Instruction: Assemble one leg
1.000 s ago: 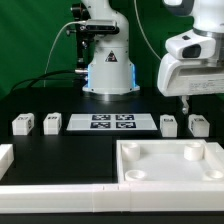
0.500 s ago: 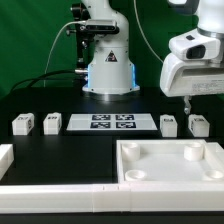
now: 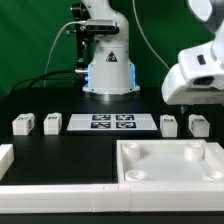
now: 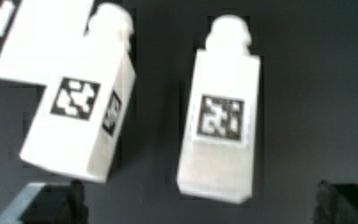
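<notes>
The leg point(image 4: 220, 112) lies beneath the wide-spread hand point(image 4: 202, 204), untouched.

The leg point(image 4: 215, 150) looks like smooth white plastic, faintly glossy; its tag point(image 4: 222, 115) is flat matt black-and-white print; the table point(image 3: 90, 150) is matt black; the tray point(image 3: 165, 168) is smooth white plastic; the backdrop point(image 3: 30, 40) looks like green cloth.

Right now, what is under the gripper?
One leg lies on the table below the open gripper, roughly between its fingers; a second leg lies beside it. The table beneath both is bare.
</notes>
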Robot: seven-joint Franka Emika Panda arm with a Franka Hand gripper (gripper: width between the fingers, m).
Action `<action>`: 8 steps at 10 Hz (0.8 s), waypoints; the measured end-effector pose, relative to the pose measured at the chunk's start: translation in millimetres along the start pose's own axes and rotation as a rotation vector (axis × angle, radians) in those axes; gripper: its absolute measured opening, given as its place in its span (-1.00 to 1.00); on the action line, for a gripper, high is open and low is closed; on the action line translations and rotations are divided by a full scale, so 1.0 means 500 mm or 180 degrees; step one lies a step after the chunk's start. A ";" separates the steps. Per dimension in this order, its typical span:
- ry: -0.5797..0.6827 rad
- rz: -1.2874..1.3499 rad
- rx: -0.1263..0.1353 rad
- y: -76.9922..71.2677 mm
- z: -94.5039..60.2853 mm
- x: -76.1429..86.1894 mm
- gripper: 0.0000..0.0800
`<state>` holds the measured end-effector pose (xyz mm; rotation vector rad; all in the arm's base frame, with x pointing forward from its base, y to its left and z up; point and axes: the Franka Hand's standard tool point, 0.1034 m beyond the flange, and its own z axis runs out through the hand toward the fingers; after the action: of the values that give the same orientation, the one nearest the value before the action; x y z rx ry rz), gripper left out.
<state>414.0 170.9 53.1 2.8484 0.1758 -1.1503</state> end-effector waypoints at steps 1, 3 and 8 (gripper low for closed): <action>-0.0276 -0.0008 -0.0016 0.000 0.002 0.006 0.62; -0.0141 -0.0009 0.0004 -0.004 -0.001 0.018 0.62; -0.0168 0.0087 -0.0030 -0.023 0.039 0.023 0.62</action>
<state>407.0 181.4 30.8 2.7998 0.1387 -1.2147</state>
